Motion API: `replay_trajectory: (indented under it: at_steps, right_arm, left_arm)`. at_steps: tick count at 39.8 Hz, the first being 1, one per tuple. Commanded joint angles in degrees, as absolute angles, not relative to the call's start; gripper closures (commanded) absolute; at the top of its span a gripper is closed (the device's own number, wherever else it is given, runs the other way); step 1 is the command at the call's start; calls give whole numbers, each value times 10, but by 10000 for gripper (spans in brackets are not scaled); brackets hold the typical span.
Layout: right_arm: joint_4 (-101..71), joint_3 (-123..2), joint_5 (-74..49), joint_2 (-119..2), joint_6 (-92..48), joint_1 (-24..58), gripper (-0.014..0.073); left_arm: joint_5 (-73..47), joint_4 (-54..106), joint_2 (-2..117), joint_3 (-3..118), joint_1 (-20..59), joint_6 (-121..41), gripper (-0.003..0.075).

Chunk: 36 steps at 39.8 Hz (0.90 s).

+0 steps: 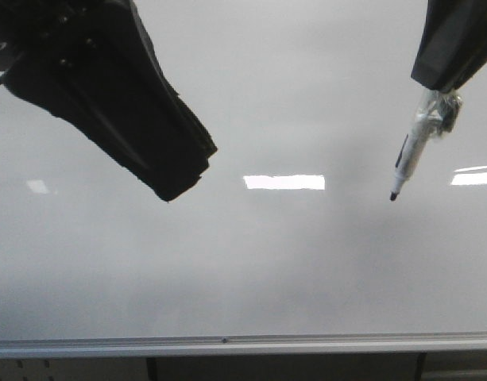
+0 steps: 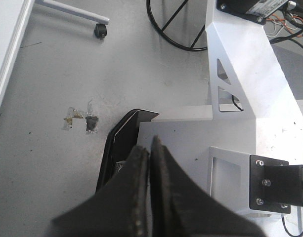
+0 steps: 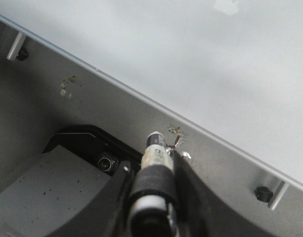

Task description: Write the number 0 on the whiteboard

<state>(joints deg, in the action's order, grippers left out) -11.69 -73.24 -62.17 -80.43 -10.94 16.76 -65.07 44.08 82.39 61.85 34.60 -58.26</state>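
The whiteboard is a glossy pale grey board that fills the front view, with a silver rail along its near edge. No number 0 or other marker line shows on it. My right gripper at the upper right is shut on a marker wrapped in clear tape. Its black tip points down at the board, and I cannot tell whether it touches. In the right wrist view the marker sits between the fingers of my right gripper, near the board. My left gripper is shut and empty over the board's left side; it also shows in the left wrist view.
Bright white light reflections lie on the board. The left wrist view shows grey floor with a tape scrap, a castor wheel and the white robot base. A black camera housing sits below the board rail.
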Motion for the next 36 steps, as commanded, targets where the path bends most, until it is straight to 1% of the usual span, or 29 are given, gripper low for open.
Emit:
replay_trajectory:
  at_steps: [1,9,15,22,27,36]
  right_arm:
    - [-98,-780,-595,-789,-86,164,652]
    - [-10,-917,-627,-819,-21,164,652]
    - [-9,-1042,-665,-876,-21,164,652]
    - [-9,-1143,-678,-942,-21,164,652]
    - [-9,-1176,-664,-973,-19,164,652]
    - [-9,-1179,-639,-999,-19,164,652]
  left_arm:
    - [-654,475,804,636,350,-583,740]
    - [-654,475,804,636,350,-583,740]
    - [-654,475,804,636,350,-583,740]
    - [-654,475,804,636,350,-583,740]
    - [-654,475,804,636,350,-583,740]
    - [-654,475,804,636,350,-583,740]
